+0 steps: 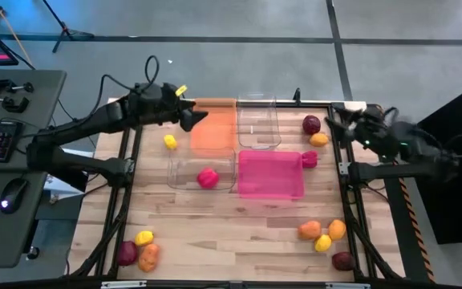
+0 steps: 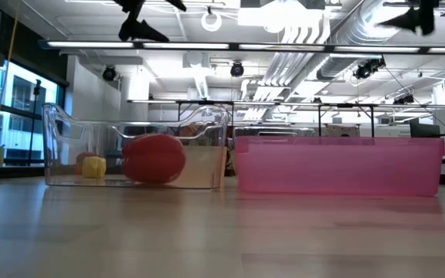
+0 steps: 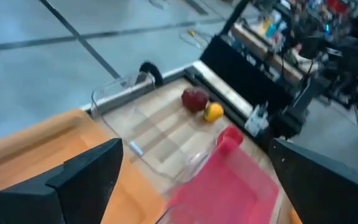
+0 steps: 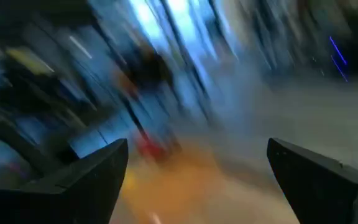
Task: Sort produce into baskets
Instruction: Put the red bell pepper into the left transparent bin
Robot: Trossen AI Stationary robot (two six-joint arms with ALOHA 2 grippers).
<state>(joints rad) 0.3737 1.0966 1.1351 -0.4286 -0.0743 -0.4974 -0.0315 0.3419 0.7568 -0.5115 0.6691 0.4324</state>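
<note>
Produce scattered: red pepper-like piece (image 1: 208,177) inside near clear basket (image 1: 181,170); yellow piece (image 1: 170,142) on table beside orange basket (image 1: 212,132); maroon (image 1: 311,124) and orange (image 1: 319,140) pieces near far right edge; clusters at both near corners. Pink basket (image 1: 270,174) and far clear basket (image 1: 257,122) apparently without produce. Left gripper (image 1: 196,115) above orange basket, fingers spread, grasping nothing. Right gripper (image 1: 337,124) near maroon piece, likewise spread and unladen. Step in hand, judged: between placements; next move calls for descent onto loose piece.
</note>
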